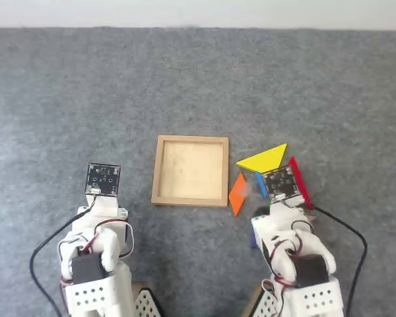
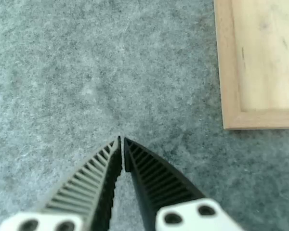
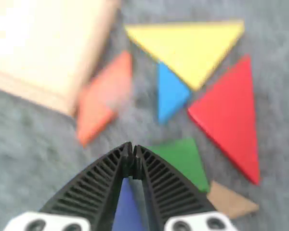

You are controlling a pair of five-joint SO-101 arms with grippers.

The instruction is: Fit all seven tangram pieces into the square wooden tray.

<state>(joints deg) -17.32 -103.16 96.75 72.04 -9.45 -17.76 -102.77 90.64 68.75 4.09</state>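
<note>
As tray lies square | orange piece lengthwise along its edge

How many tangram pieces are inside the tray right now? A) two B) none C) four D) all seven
B: the square wooden tray is bare inside; pieces such as the yellow triangle and orange parallelogram lie outside it.

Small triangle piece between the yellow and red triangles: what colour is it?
Light blue; the small blue triangle piece shows best in the right wrist view.
</note>
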